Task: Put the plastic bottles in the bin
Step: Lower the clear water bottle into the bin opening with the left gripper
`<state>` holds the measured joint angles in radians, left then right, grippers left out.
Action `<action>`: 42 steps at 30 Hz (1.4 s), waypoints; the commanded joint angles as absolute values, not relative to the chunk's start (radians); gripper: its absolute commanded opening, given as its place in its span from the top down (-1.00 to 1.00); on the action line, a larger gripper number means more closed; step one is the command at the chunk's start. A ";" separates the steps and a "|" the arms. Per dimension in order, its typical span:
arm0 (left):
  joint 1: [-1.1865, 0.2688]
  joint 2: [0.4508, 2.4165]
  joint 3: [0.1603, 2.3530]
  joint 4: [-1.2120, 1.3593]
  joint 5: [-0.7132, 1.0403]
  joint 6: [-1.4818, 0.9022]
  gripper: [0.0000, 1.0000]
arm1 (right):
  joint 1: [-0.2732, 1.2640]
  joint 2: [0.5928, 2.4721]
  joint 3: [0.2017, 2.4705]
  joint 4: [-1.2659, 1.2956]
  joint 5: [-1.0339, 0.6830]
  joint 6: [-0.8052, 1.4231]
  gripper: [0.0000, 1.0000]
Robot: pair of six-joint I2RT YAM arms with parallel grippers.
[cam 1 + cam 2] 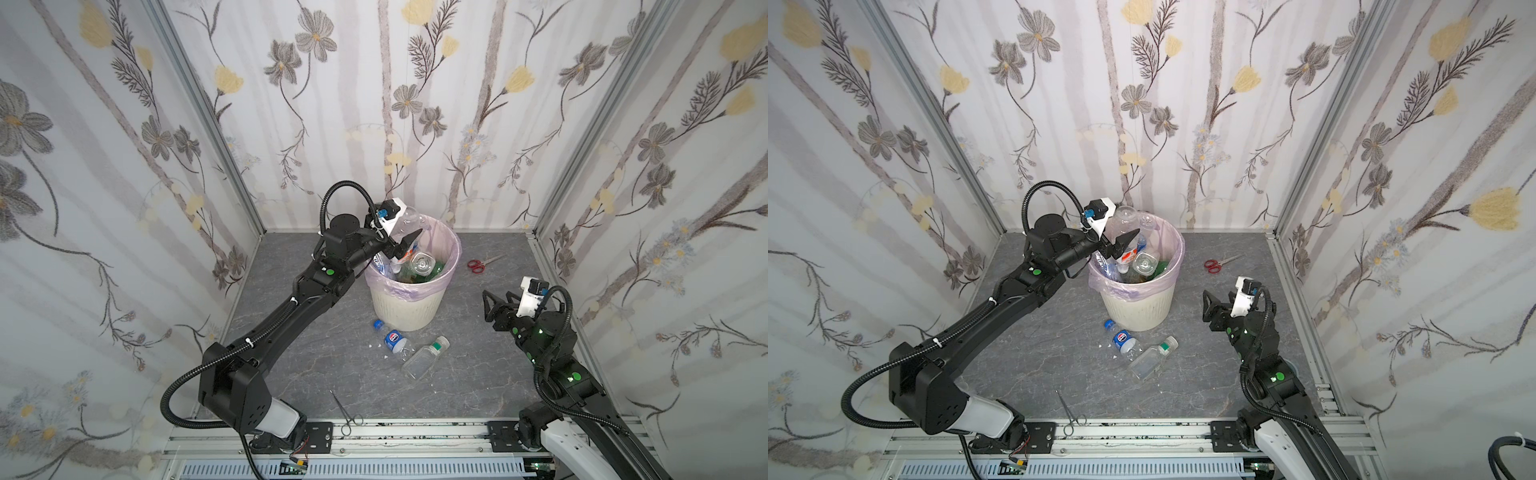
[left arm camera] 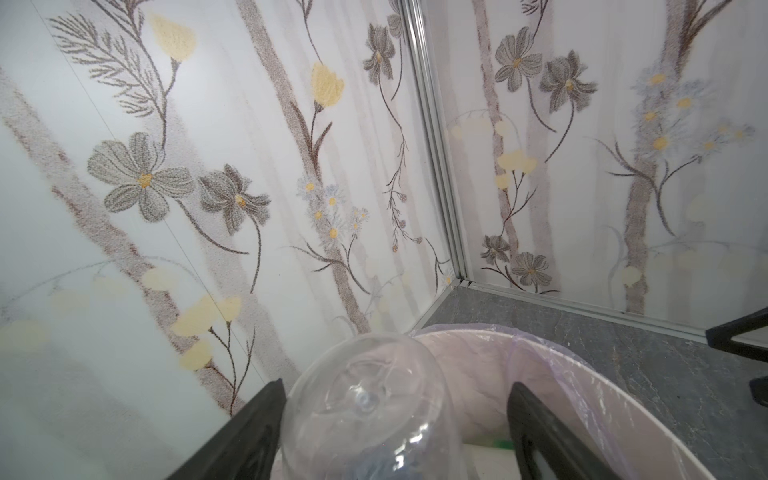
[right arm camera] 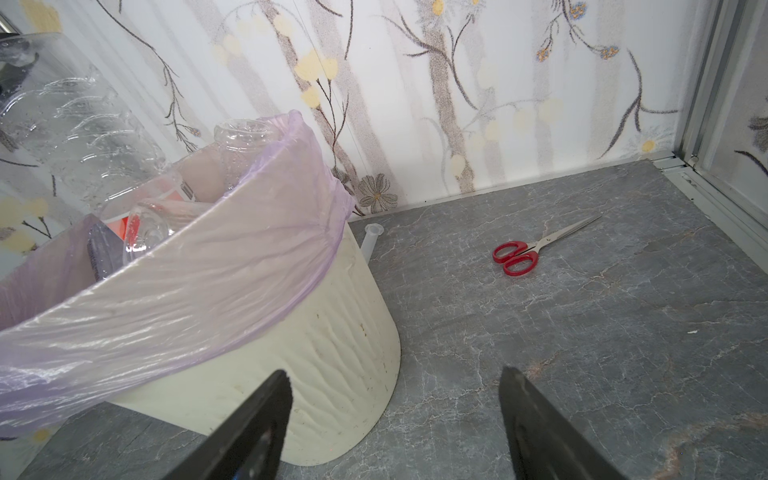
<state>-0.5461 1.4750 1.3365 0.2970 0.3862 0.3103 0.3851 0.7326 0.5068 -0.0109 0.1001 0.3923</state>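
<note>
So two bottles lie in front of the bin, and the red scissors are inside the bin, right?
Not quite: the red scissors lie outside the bin, off to its side, as the right wrist view shows. A blue-labelled bottle and a green-capped bottle do lie in front of it.

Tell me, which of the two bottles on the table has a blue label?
The blue-capped bottle nearest the bin; the squarish bottle beside it is plain clear.

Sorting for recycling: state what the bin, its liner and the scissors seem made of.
Bin: likely rigid plastic, matte cream, with moulded ribs on its wall.
Liner: thin plastic film, translucent pinkish, with glossy wrinkles over the rim.
Scissors: shiny, metal-looking blades; red handles, probably plastic.
</note>
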 commanded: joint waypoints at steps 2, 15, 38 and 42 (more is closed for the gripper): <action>-0.545 1.449 1.337 0.312 0.463 0.261 -0.58 | 0.385 0.733 0.505 -0.014 0.094 0.406 -0.58; -0.545 1.399 1.343 0.202 0.492 0.197 -0.14 | 0.385 0.730 0.502 -0.015 0.092 0.413 -0.58; -0.557 1.203 1.107 0.078 0.418 0.050 0.29 | 0.384 0.733 0.499 -0.014 0.094 0.419 -0.58; -0.564 1.127 1.018 0.003 0.437 0.034 0.29 | 0.384 0.749 0.500 0.000 0.084 0.420 -0.57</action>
